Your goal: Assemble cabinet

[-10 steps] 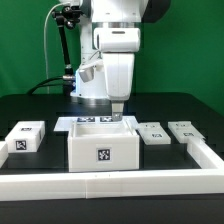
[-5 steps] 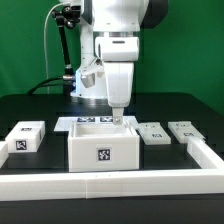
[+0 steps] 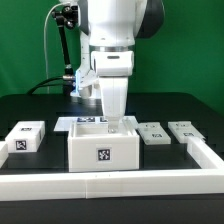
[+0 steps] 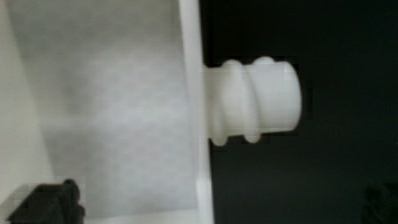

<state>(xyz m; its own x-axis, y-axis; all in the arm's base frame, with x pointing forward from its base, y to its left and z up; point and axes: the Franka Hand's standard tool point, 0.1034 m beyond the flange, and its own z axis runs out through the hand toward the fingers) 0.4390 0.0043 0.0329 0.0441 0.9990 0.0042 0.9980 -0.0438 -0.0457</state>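
The cabinet is a large white box with a marker tag on its front, standing in the middle of the black table. My gripper hangs straight down over its back wall, fingertips at rim height. In the wrist view the cabinet's white wall fills one side, and a ribbed white peg sticks out from its edge over the dark table. My gripper is open; one dark finger lies over the white wall, the other barely shows at the frame's edge. It holds nothing.
A small white tagged block lies at the exterior view's left. Two flat white tagged panels lie at its right. The marker board lies just behind the cabinet. A white rail runs along the front and right.
The arm has shifted slightly toward the exterior view's left and lowered, bringing the fingertips down to the cabinet's back rim. The parts on the table have not moved.
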